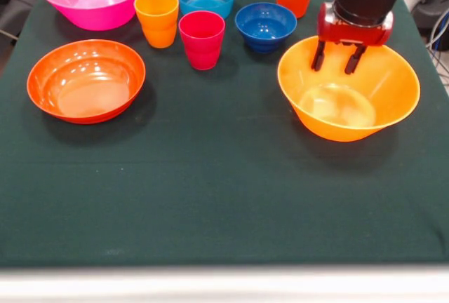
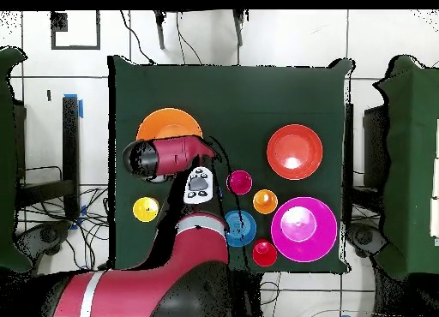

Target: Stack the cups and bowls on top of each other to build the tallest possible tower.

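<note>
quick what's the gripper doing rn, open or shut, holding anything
Gripper: open, holding nothing; its two fingers hang apart over the far rim of the big yellow-orange bowl.

Near half of the surface [image 1: 224, 205] open, far edge crowded by cups [image 1: 202, 39] and bowls [image 1: 265, 26], end effector [image 1: 337, 57] over the yellow-orange bowl [image 1: 349, 87] at right

cups [image 1: 202, 38], bowls [image 1: 86, 80], upright, unstacked, scattered
</note>
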`<state>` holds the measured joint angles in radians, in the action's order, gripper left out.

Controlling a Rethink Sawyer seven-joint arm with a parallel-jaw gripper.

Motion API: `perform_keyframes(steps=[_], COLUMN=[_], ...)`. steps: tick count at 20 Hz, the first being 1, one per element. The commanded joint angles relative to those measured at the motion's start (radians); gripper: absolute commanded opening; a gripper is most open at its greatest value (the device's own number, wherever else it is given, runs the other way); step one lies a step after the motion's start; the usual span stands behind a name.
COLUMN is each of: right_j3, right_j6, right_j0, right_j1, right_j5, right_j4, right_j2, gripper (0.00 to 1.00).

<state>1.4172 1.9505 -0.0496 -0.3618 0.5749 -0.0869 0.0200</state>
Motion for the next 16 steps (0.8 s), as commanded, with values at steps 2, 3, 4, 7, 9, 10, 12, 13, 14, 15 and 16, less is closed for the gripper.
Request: perform_keyframes(steps=[2, 3, 4, 7, 9, 10, 12, 13, 14, 15, 16], right_j3=[-0.193, -0.208, -0.225, -0.252, -0.262, -0.252, -0.262, -0.263, -0.265, -0.267, -0.249], right_j6=[-0.030, -0.030, -0.028, -0.027, -0.033, -0.039, -0.045, -0.052, -0.060, -0.067, -0.075], right_j0=[-0.007, -0.007, -0.010, -0.013, -0.007, -0.002, 0.004, 0.008, 0.012, 0.014, 0.020], right_j1=[0.120, 0.133, 0.146, 0.169, 0.176, 0.172, 0.178, 0.179, 0.180, 0.181, 0.171], right_j5=[-0.010, -0.009, -0.006, -0.002, -0.004, -0.005, -0.003, 0.000, 0.004, 0.013, 0.005], right_j4=[-0.084, -0.084, -0.084, -0.085, -0.085, -0.087, -0.090, -0.092, -0.095, -0.097, -0.101], right_j2=[-0.044, -0.041, -0.037, -0.029, -0.029, -0.028, -0.027, -0.026, -0.026, -0.025, -0.026], gripper=[1.00, 1.00, 1.00, 1.00, 1.00, 1.00, 1.00, 1.00, 1.00, 1.00, 1.00])
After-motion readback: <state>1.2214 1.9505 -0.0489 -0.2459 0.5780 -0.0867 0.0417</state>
